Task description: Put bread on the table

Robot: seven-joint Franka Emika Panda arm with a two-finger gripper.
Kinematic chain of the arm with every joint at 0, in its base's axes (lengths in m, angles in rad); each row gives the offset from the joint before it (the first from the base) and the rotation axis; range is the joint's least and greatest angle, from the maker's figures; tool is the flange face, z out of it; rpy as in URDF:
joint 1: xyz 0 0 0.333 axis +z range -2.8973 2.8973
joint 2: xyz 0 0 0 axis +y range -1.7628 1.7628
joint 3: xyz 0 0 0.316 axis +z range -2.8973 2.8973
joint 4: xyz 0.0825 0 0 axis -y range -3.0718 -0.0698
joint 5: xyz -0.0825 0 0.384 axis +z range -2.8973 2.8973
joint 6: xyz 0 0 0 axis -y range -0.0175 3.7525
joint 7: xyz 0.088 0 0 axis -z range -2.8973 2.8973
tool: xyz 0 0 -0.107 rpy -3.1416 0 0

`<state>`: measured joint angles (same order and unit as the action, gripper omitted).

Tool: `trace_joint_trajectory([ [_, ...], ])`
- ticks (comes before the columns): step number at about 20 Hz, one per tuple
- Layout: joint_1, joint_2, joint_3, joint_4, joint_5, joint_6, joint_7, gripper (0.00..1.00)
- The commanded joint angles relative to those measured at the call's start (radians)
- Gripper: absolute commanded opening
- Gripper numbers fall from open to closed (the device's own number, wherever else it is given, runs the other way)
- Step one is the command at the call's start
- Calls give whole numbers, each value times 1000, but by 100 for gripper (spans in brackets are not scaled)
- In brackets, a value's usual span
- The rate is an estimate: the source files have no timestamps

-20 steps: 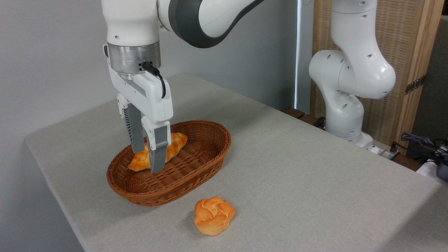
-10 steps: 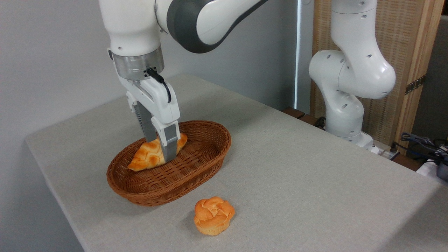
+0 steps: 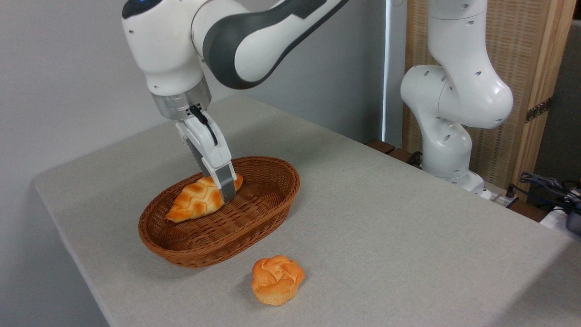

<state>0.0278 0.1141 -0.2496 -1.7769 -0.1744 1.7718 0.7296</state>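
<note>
The bread [image 3: 196, 202], a braided golden-orange loaf, lies slanted in the back of the brown wicker basket [image 3: 254, 218] on the grey-beige table [image 3: 386, 218]. My gripper [image 3: 227, 188] is tilted and reaches down into the basket at the loaf's right end. Its near grey finger [image 3: 225, 181] stands in front of the loaf and the other finger is behind it, mostly hidden. The jaws look open around the loaf, which rests on the basket floor. The loaf's tip pokes out to the right of the finger.
A round flower-shaped orange bun [image 3: 277, 279] sits on the cloth in front of the basket. The arm's white base [image 3: 447, 136] rises at the table's back right edge, with cables [image 3: 549, 186] beyond it. The table's left edge [image 3: 68, 231] is close to the basket.
My gripper has shifted right along the loaf from its middle to its right end, and the wrist has tilted and turned. The loaf, basket and bun have stayed put.
</note>
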Motion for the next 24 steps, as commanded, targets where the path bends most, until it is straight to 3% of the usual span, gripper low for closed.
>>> trace_joint_trajectory([
  [1, 1, 18, -22, -10, -31, 5, 4, 100],
  [13, 1, 58, -50, -9, -68, 52, 5, 100],
  [17, 3, 56, -48, -7, -112, 83, 8, 100],
  [24, 3, 62, -46, -9, -106, 98, 10, 100],
])
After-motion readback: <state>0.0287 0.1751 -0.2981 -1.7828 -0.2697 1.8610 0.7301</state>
